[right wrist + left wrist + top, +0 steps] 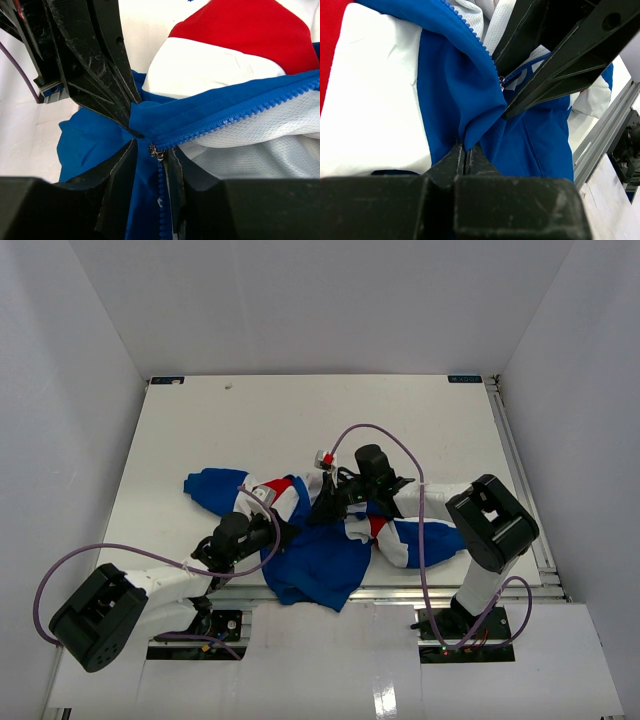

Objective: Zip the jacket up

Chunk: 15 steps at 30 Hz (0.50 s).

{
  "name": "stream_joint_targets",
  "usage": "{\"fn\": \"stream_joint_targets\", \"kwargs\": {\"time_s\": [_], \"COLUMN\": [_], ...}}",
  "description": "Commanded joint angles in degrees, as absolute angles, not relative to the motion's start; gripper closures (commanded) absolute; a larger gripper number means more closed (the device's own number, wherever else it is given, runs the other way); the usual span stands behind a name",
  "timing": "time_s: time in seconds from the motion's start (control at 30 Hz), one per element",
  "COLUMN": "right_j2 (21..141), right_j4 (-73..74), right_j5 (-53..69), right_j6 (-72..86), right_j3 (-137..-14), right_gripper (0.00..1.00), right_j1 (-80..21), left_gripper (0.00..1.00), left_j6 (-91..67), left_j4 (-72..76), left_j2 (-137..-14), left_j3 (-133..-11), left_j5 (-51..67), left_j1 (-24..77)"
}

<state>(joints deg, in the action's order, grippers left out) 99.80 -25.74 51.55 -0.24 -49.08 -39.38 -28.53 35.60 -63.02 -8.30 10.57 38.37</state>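
The jacket (318, 558), royal blue with white and red panels, lies crumpled near the table's front edge. My left gripper (466, 150) is shut on a fold of its blue fabric beside the zipper's lower end; it also shows in the top view (275, 530). My right gripper (150, 160) reaches in from the other side, its jaws a little apart and straddling the blue zipper teeth. The small metal slider (156, 152) sits right at its fingertips, not visibly clamped. In the left wrist view the slider (502, 80) shows between the right gripper's fingers (555, 55).
The jacket's blue sleeve (212, 486) stretches out to the left. White mesh lining (260, 145) is exposed at the open front. An aluminium rail (605, 135) runs along the table's near edge. Purple cables (400, 440) loop over both arms.
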Motion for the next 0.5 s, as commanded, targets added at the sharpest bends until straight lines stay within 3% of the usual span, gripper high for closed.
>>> {"fn": "stream_joint_targets", "kwargs": {"time_s": [0.0,0.1,0.17,0.33,0.47], "right_j2": [97.6,97.8,98.0,97.4,96.0], "right_j4": [-24.9,-26.1,-26.1,-26.1,-28.2], "right_j5": [51.2,49.9,48.8,43.0,43.2], "right_j6": [-1.7,-0.6,-0.4,2.0,7.7], "right_j3": [-49.6,-49.7,-49.9,-49.7,-50.3], "right_gripper": [0.63,0.84,0.92,0.92,0.92], "right_j1": [-39.4,-39.4,-39.4,-37.7,-30.7], "left_gripper": [1.00,1.00,1.00,1.00,1.00], "left_j6": [-28.7,-28.9,-29.0,-29.5,-30.3], "left_j4": [35.1,35.5,35.7,34.2,31.5], "left_j2": [-61.9,-62.4,-62.5,-62.6,-62.2], "left_j3": [-9.9,-9.8,-9.7,-10.1,-10.3], "left_j5": [11.5,11.6,11.8,12.1,12.3], "left_j1": [38.6,38.6,38.5,38.5,38.5]}}
